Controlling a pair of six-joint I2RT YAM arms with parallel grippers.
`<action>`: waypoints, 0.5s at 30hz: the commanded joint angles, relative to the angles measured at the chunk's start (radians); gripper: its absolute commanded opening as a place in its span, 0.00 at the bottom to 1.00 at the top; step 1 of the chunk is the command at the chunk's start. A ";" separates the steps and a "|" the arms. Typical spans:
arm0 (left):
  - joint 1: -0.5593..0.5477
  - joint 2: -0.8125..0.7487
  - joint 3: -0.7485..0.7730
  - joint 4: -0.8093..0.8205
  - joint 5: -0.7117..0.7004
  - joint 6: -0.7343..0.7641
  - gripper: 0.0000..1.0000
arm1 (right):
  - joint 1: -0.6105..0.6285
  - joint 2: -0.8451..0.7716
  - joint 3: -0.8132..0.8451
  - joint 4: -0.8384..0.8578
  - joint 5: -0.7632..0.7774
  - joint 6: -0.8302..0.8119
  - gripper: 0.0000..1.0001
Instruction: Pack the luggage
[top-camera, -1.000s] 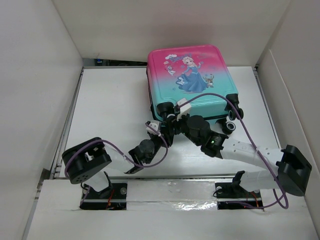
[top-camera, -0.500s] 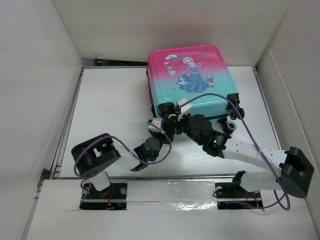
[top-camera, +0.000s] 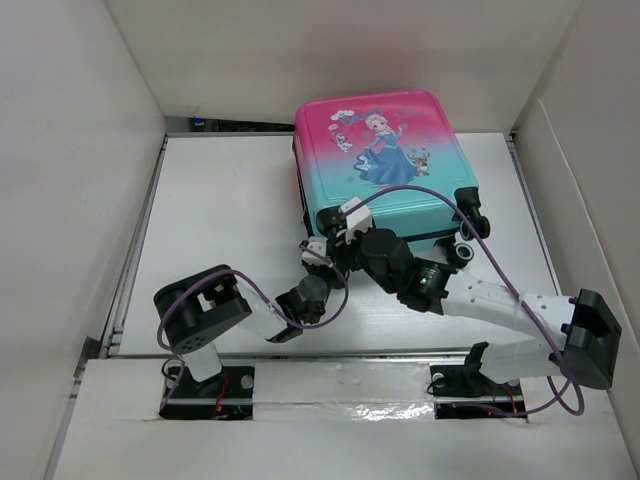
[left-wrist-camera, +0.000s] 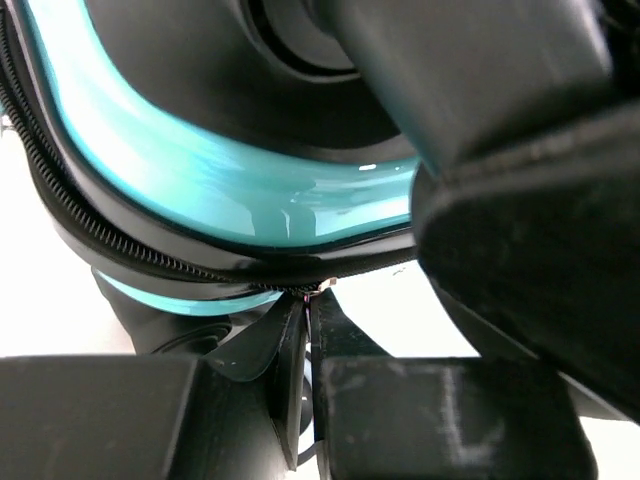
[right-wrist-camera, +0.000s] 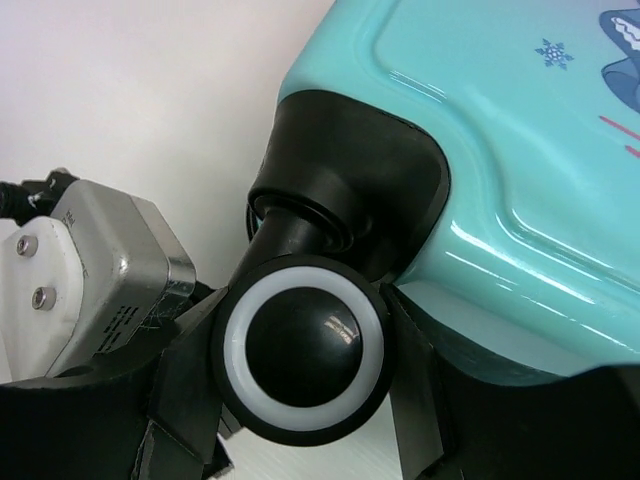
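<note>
**Left end effector** (top-camera: 318, 250): closed, fingers pressed together, tips right on the zipper track (left-wrist-camera: 150, 255) at the near-left corner of the luggage (top-camera: 380, 160). A small glint sits at the tips. It is too small to say whether a zipper pull is pinched. Judgement: you are placed here to work the zip, since the seam is all those tips can reach.

**Right end effector** (right-wrist-camera: 302, 335): gripping the caster wheel (right-wrist-camera: 303, 365), black with a white ring, one finger on each side of it. Judgement: this hold anchors the case so it does not slide on the tabletop (top-camera: 220, 200) when the zip is pulled.

**Luggage:** closed, lying flat at the far middle of the tabletop, printed shell up. The wheels point toward the arm bases and the pink end lies farthest. In the left wrist view the two shell halves meet at the seam.

**Judgement:** nothing to pack is in view, so opening the case comes first. Mind your two wrists, which sit just beside each other at that corner.
</note>
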 joint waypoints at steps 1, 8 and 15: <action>0.004 -0.023 0.033 0.314 0.022 0.028 0.01 | 0.063 -0.009 0.114 -0.134 0.131 -0.067 0.00; 0.004 -0.030 0.009 0.302 0.146 0.025 0.30 | 0.063 0.026 0.216 -0.239 0.159 -0.165 0.00; 0.004 -0.023 -0.004 0.286 0.182 0.005 0.42 | 0.063 0.077 0.304 -0.300 0.135 -0.251 0.00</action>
